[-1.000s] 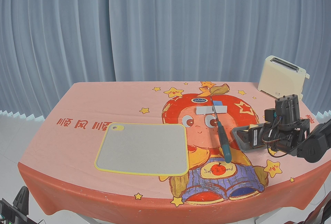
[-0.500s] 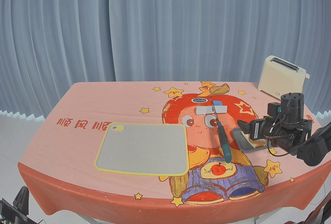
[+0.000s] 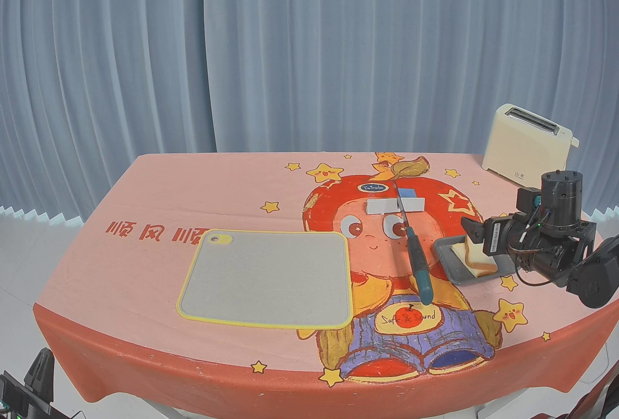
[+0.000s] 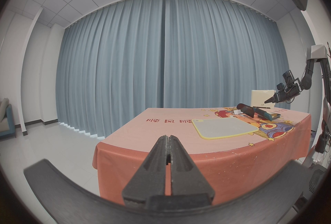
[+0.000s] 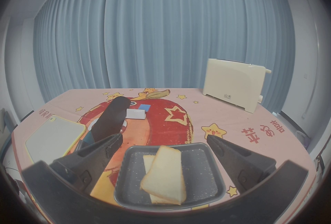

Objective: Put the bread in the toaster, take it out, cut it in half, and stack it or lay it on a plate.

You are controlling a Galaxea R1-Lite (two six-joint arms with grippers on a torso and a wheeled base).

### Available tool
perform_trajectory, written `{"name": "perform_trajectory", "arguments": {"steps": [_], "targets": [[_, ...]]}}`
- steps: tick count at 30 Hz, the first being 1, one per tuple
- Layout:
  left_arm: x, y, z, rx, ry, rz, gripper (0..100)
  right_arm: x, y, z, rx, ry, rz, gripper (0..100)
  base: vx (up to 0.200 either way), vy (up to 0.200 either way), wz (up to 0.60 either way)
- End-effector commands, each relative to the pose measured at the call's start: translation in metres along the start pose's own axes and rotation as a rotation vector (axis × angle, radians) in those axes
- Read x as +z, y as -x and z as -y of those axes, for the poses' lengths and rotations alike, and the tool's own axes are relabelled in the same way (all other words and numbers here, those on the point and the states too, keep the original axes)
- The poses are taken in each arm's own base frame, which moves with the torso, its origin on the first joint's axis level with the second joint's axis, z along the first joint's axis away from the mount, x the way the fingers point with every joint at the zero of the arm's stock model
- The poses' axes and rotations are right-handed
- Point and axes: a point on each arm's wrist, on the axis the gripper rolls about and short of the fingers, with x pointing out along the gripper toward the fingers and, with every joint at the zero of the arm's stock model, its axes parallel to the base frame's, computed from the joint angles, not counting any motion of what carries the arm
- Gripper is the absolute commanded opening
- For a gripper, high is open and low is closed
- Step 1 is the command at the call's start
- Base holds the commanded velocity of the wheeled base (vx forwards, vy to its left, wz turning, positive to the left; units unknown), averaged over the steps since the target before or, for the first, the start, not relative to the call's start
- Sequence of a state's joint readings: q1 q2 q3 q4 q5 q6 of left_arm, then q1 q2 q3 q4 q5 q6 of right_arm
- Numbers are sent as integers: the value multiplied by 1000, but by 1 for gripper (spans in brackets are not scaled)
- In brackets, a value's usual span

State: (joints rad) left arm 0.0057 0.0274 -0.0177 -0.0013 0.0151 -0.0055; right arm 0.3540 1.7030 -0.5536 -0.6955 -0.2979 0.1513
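We hold our right gripper (image 5: 163, 140) just beside the grey tray (image 5: 203, 169), jaws spread wide as it draws back from the bread slices (image 5: 165, 173) lying in it, while our left gripper (image 4: 168, 142) stays out of it, clenched, well apart from the tray.

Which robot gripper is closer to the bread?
Right. The right gripper hovers open right by the bread on its gray tray; the left gripper is shut, far off past the table's other end.
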Motion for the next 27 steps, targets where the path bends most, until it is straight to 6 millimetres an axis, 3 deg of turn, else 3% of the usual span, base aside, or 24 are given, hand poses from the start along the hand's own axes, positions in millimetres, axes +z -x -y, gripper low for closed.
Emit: {"name": "perform_trajectory", "arguments": {"steps": [1, 15, 27], "targets": [[-5, -1, 0, 1, 0, -19, 0, 3, 5, 8, -21, -16, 16, 100, 0, 0, 0], [-5, -1, 0, 1, 0, -19, 0, 20, 29, 41, -107, -18, 201, 100, 0, 0, 0], [-5, -1, 0, 1, 0, -19, 0, 12, 45, 66, -186, -49, 203, 100, 0, 0, 0]]}}
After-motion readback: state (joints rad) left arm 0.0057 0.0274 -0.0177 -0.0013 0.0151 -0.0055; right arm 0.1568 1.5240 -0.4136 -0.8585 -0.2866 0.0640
